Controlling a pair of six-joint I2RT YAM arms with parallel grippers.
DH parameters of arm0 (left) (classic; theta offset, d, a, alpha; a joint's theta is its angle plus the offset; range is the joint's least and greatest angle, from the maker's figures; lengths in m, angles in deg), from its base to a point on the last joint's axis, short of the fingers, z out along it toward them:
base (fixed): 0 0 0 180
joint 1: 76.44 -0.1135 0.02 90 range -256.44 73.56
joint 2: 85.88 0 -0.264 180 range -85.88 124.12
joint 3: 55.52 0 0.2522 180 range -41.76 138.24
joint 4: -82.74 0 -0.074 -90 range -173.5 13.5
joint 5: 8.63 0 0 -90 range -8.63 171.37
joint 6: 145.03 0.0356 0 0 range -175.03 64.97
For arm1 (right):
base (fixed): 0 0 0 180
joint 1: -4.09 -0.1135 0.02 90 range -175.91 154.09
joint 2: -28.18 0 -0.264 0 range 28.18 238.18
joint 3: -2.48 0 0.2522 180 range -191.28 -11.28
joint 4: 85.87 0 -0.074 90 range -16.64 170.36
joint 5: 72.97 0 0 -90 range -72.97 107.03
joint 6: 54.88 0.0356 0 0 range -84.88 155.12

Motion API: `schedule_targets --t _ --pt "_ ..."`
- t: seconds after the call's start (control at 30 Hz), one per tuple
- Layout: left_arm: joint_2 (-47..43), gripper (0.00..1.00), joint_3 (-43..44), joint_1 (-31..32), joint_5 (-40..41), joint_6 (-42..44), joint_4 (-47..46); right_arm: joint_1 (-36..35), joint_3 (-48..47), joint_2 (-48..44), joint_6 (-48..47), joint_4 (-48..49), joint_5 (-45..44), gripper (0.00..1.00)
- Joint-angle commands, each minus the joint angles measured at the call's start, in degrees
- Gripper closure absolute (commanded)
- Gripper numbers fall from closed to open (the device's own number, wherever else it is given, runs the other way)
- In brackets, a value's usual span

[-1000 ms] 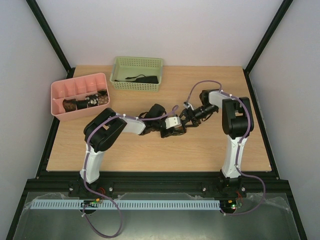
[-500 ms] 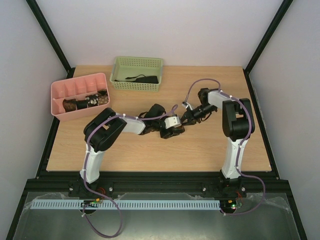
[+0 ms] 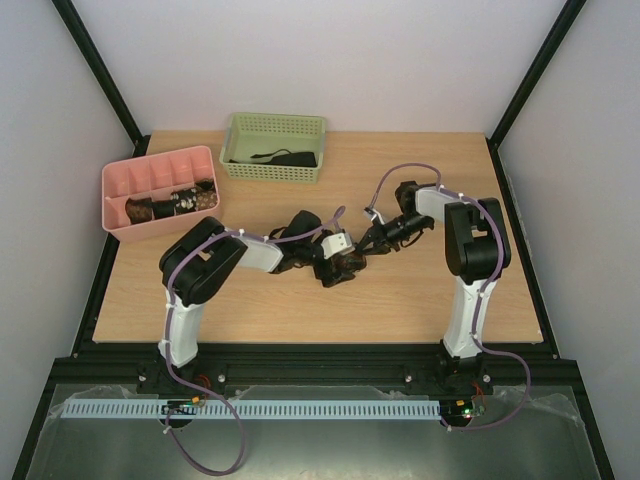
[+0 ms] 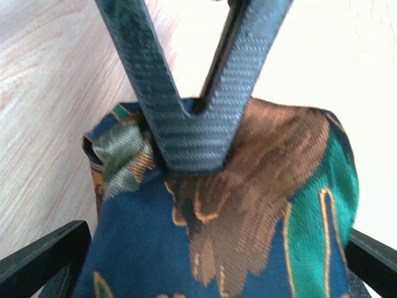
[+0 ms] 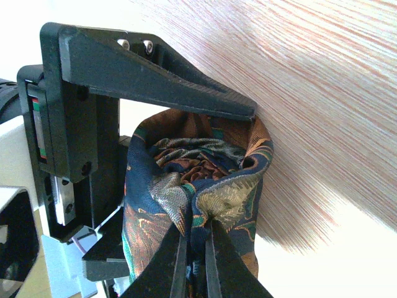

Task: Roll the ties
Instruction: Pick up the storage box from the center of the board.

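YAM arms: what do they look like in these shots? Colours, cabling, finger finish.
Both the left arm and right arm have white link shells and black joint housings, each with a thin purple cable looped alongside. The right gripper's fingers are black carbon-weave, tapering to ribbed tips. The left gripper's fingers are plain matte black, with two small screws near the base.

mid: tie | far left: pink tray, green basket | right: table free

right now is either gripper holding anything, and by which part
The right gripper pinches the rolled tie by a fold at the coil's edge; the left gripper stands open around it.
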Motion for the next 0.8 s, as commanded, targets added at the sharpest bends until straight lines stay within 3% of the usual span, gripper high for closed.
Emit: schedule_targets --t 0.0,0.1,0.27,0.3,0.33,0.37,0.4,0.43,0.47,0.6,0.77 --pt "2.85 0.01 2.35 0.36 -1.05 -3.05 -2.48 -0.56 2.13 -0.76 2.13 2.22 -2.32 0.99" --pt "5.2 0.08 3.93 0.53 0.4 -2.78 -1.62 -0.53 2.3 -0.96 2.92 2.93 -1.91 0.99" --pt "3.52 0.48 3.09 0.18 2.82 0.75 1.64 -0.4 2.59 -1.17 3.98 3.46 -1.29 0.99" --pt "2.6 0.5 2.46 0.02 3.22 1.42 1.94 -0.29 2.73 -1.23 4.42 3.86 -0.95 0.99" --pt "1.61 0.49 1.83 -0.17 3.58 2.07 2.04 -0.08 3.08 -1.39 5.06 4.47 -0.6 0.99" --pt "0.51 0.42 1.22 -0.41 3.97 2.56 2.19 0.1 3.47 -1.55 5.85 5.26 -0.38 0.99" --pt "-0.62 0.27 0.74 -0.67 4.61 2.82 2.4 0.4 3.76 -1.88 6.72 6.14 -0.19 0.99" --pt "-2.07 0.05 -0.07 -1.06 5.24 2.57 2.4 0.57 4.09 -2.22 7.39 7.23 0.08 0.99" --pt "-3.62 0.01 -0.76 -1.59 5.41 2.0 2.03 0.9 4.33 -2.5 8.1 8.01 0.59 0.99" --pt "-8.95 0.0 0.49 -4.55 5.75 -3.35 6.63 2.19 4.19 -4.0 11.7 11.54 3.23 0.99" --pt "-12.2 0.01 7.87 -9.6 7.98 -10.91 22.08 3.39 3.53 -6.24 19.63 19.37 6.41 0.98"
